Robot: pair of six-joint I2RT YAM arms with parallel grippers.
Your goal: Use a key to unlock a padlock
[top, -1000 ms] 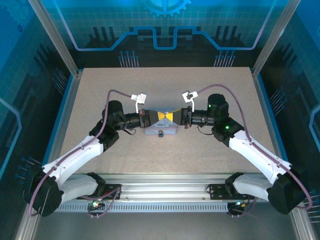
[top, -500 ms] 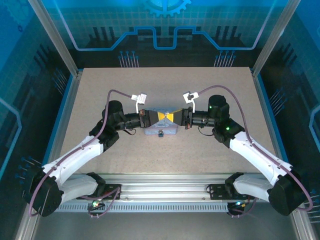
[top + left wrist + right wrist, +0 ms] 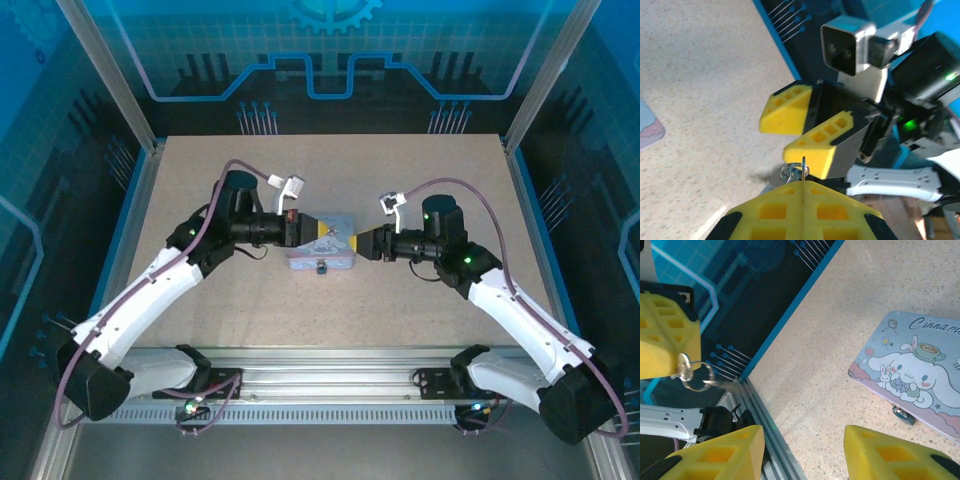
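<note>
From where I stand the job looks barely past its opening step. The left pincer is clenched on the key, a thin sliver poking out between its pads with a ring dangling beside it. It hovers above the worktop at about 11 o'clock of the tin. The right pincer is spread and grasps nothing, sitting at 3 o'clock of the tin and facing the left one. The padlock hangs at the tin's 6 o'clock edge, apart from both pincers. I judge the key is secured, but steadying the padlock, inserting and turning are all left.
</note>
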